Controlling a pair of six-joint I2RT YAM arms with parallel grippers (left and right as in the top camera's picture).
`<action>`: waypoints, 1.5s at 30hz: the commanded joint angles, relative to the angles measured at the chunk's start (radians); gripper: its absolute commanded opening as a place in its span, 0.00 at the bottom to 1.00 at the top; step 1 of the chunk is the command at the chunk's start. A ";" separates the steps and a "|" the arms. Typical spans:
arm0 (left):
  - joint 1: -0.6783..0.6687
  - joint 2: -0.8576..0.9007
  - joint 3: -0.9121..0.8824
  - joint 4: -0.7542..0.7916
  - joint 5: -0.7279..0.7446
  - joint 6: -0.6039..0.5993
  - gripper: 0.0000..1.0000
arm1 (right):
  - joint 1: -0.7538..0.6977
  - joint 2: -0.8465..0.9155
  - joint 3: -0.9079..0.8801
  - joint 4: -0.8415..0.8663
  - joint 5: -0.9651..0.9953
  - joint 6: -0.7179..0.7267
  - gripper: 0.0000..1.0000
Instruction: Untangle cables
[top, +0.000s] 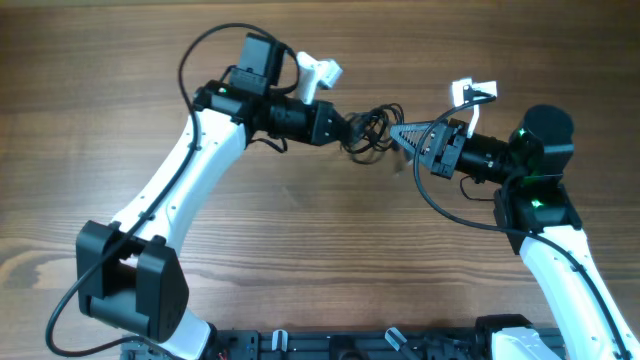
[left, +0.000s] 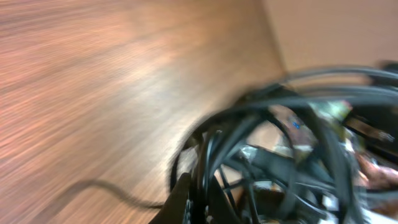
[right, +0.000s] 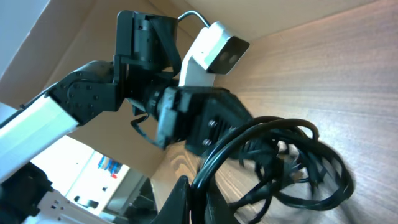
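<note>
**A:** Where are your cables (top: 372, 128)?

**B:** They are bunched in one knot between your two hands, over the far half of the desk (top: 120, 60). The knot's long axis runs left to right, from one hand to the other.

**A:** What do they look like?

**B:** Thin, round, glossy black cords, curled in overlapping loops. The desk is brown wood with a fine grain. From your right wrist the loops fan out wide, and you cannot tell one cord from another.

**A:** And the hands?

**B:** Your left hand (top: 352, 130) is clenched on the knot's left end. Your right hand (top: 402, 136), its fingers tapering to a point, pinches a loop at the right end. Your left wrist view is blurred.
</note>
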 joint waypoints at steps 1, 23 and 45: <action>0.060 0.002 0.002 -0.048 -0.333 -0.061 0.04 | 0.003 -0.010 0.007 0.008 -0.063 0.046 0.04; 0.068 0.098 -0.001 -0.063 -0.632 -0.061 0.64 | 0.003 0.348 0.007 -0.598 0.362 -0.152 0.33; -0.168 0.303 -0.002 -0.053 -0.415 -0.109 0.26 | 0.090 0.357 -0.022 -0.616 0.566 -0.115 0.70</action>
